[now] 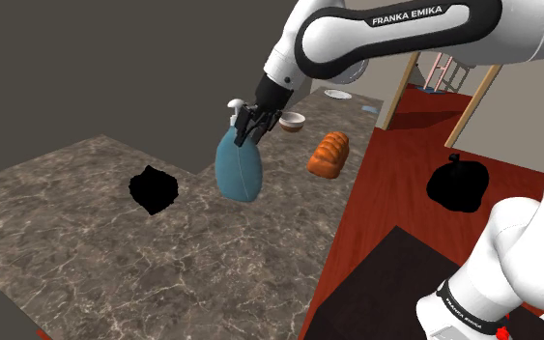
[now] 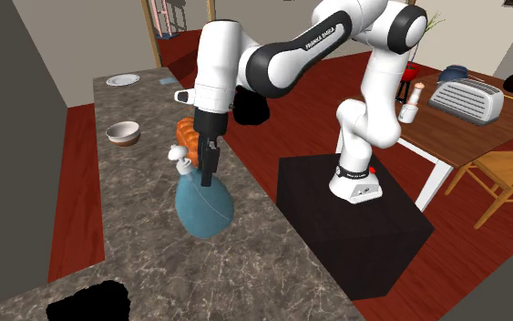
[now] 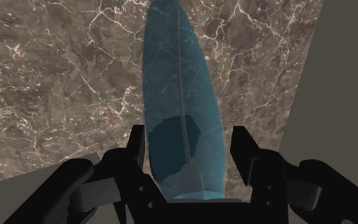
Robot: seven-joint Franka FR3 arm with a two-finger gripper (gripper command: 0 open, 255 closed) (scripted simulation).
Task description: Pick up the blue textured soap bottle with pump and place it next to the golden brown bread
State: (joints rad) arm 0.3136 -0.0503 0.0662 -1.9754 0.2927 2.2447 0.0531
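The end effector (image 1: 248,131) is clenched on the soap bottle (image 1: 239,172), gripping it high up by the neck just under the white pump (image 1: 234,104). In the wrist view the two black fingers (image 3: 242,151) sit on either side of the blue body (image 3: 177,76), which runs straight away from the hand, so its long axis lines up with the end effector (image 3: 187,147).

The bottle is close to upright, pump at the top and wide base at the bottom. It leans a little: in the second exterior view the pump end (image 2: 180,157) tips toward that view's left, while the base (image 2: 204,223) sits lower and further right. The spout points to the shoulder view's left. I cannot tell whether the base touches the table (image 1: 86,241).

The bread (image 1: 329,155) lies on the table to the shoulder view's right of the bottle, near it but apart. A bowl (image 1: 292,121) stands just beyond them
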